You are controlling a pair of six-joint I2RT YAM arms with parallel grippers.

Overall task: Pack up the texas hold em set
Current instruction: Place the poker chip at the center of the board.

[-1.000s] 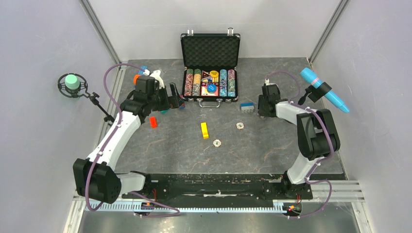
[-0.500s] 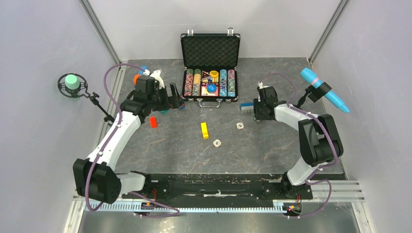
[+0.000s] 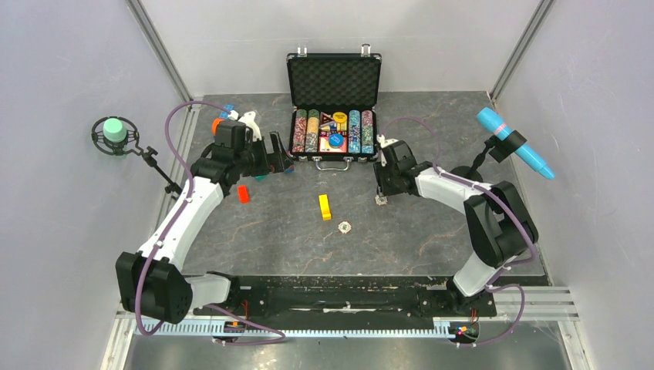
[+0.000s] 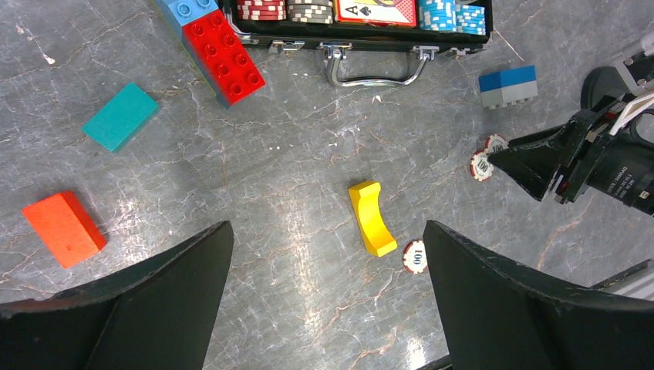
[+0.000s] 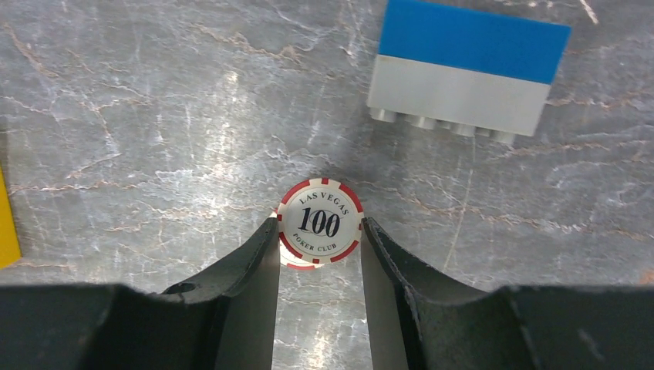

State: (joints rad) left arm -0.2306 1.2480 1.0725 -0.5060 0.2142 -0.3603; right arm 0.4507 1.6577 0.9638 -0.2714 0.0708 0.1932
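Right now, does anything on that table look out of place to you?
Yes. Two poker chips lie loose on the table, outside the open case: one beneath the chip between the right gripper's fingers, another beside the yellow block. Toy bricks are scattered around too.

Between my black fingers [image 5: 247, 258] sits a white chip [image 5: 320, 223] with red edge marks; beyond it, a blue-and-grey brick [image 5: 470, 71] on grey marbled table [image 5: 154, 116].

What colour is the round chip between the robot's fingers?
The poker chip is white in the middle with a red-and-white striped edge, seen best from the right wrist.
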